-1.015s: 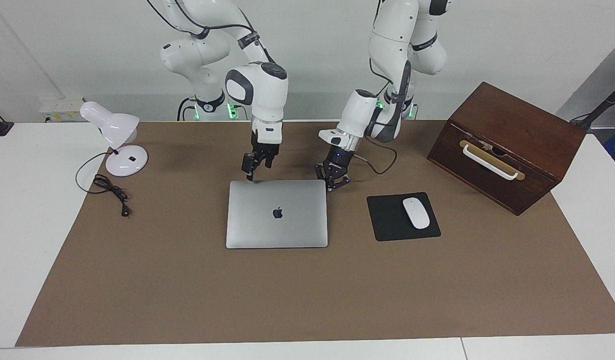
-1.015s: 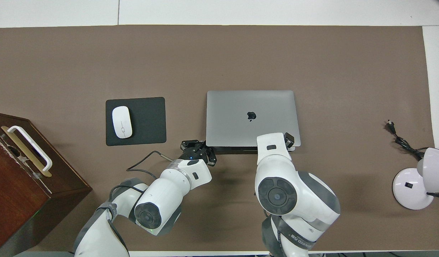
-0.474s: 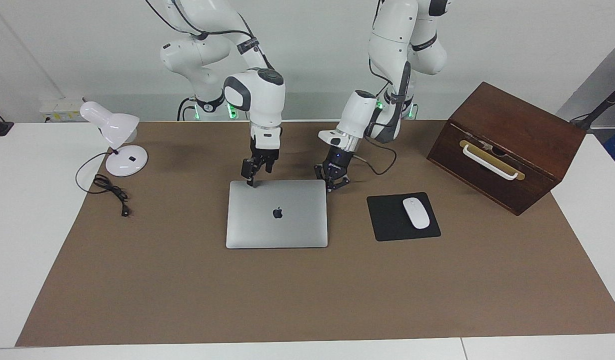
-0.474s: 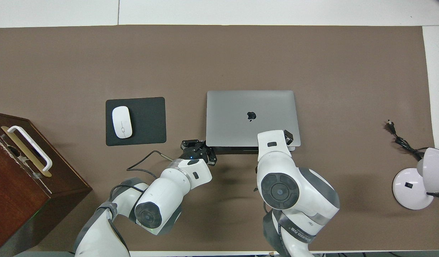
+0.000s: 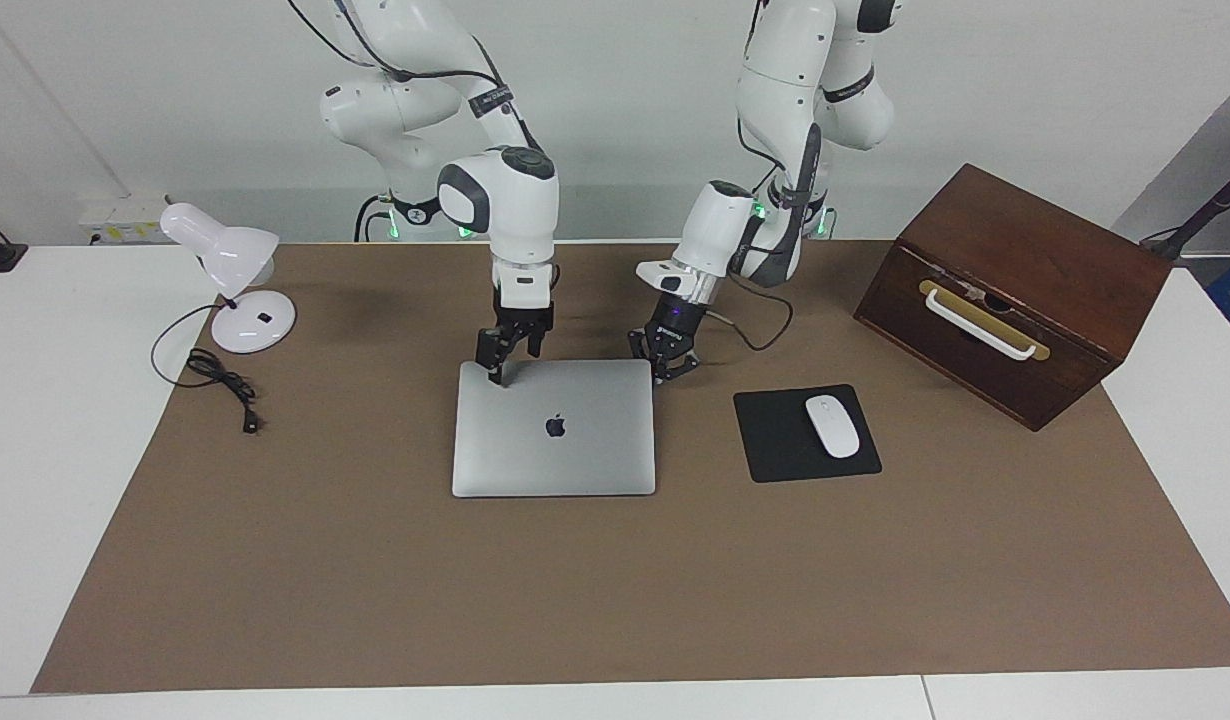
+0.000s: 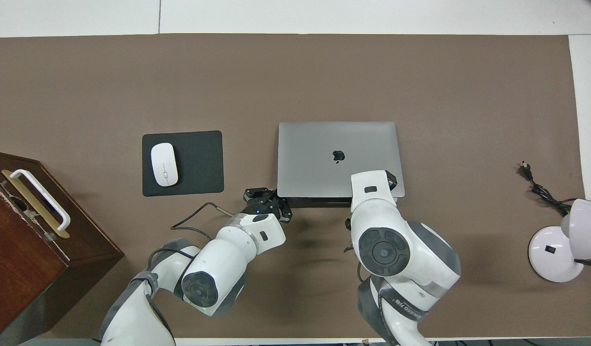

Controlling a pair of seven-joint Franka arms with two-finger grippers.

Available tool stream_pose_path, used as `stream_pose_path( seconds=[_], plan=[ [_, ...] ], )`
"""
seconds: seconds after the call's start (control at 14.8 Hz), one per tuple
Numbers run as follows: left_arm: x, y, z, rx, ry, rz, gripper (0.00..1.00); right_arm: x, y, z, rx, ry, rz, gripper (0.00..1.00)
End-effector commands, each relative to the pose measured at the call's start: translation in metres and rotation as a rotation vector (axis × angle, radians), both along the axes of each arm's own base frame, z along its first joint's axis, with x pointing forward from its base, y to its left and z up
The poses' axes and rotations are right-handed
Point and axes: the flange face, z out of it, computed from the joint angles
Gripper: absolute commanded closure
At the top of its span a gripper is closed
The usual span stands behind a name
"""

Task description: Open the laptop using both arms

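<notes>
The silver laptop lies partly open on the brown mat, logo up. My left gripper is shut, low at the mat beside the corner of the laptop that is nearest the robots, toward the left arm's end. My right gripper points down onto the lid's other corner nearest the robots, its tip at the lid surface. In the overhead view the wrist hides most of it.
A black mouse pad with a white mouse lies beside the laptop toward the left arm's end. A wooden box stands past it. A white lamp and cord sit at the right arm's end.
The right gripper has moved a little way in over the lid's corner nearest the robots. The left arm has not moved. The lid stays partly open.
</notes>
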Motion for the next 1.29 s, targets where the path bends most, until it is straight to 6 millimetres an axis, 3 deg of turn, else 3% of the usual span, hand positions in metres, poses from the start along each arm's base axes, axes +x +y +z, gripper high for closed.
stream_pose_path(
  seconds=[0.0, 0.61, 0.95, 1.22],
  plan=[
    [0.004, -0.006, -0.01, 0.003, -0.008, -0.004, 1.0, 0.013, -0.001, 0.001, -0.008, -0.023, 0.039, 0.0],
    [0.004, -0.006, -0.01, 0.005, -0.008, -0.006, 1.0, 0.022, -0.006, -0.008, 0.014, -0.033, 0.065, 0.0],
    [0.004, -0.006, -0.01, 0.005, -0.008, -0.005, 1.0, 0.031, 0.0, 0.0, 0.016, -0.049, 0.082, 0.0],
    [0.003, -0.007, -0.01, 0.006, -0.008, -0.007, 1.0, 0.049, 0.004, 0.013, 0.011, -0.068, 0.098, 0.0]
  ],
)
